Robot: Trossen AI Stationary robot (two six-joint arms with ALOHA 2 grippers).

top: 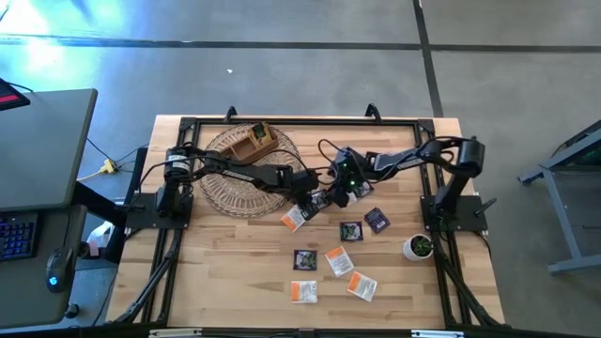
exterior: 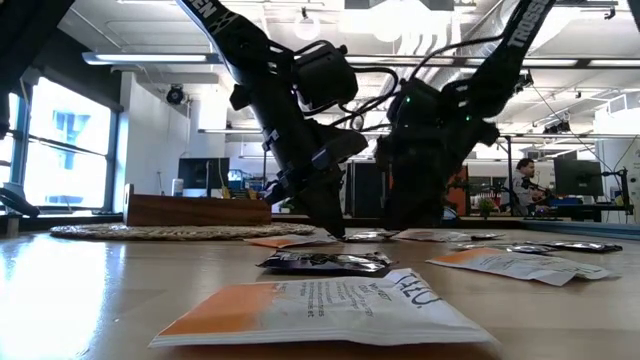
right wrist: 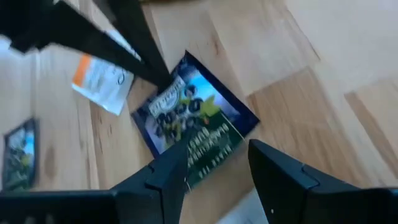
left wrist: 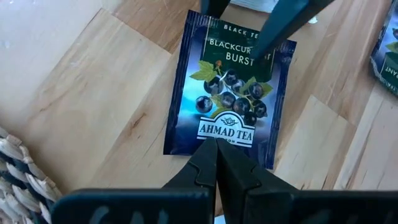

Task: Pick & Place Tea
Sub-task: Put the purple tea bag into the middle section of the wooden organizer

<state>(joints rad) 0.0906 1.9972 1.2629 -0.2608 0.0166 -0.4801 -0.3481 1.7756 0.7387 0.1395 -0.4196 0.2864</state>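
Dark blue-black blackcurrant tea sachet (left wrist: 227, 99), berry print, flat on wood

Two dark arms reach down among tea sachets (exterior: 322, 262) scattered on the wooden table (exterior: 90, 290)

Two dark, matte-black jointed arms are seen, each built of slim tubular links and blocky joint housings. Black cables are looped along the right arm's links, and a small green light is lit on its wrist housing. White block lettering is printed along the upper links. The left gripper (left wrist: 216, 163) is formed of two black, angular, wedge-shaped fingers with bevelled faces. The right gripper (right wrist: 219, 167) carries the same black tapered fingers, mounted on a flat black crossbar behind the jaws.
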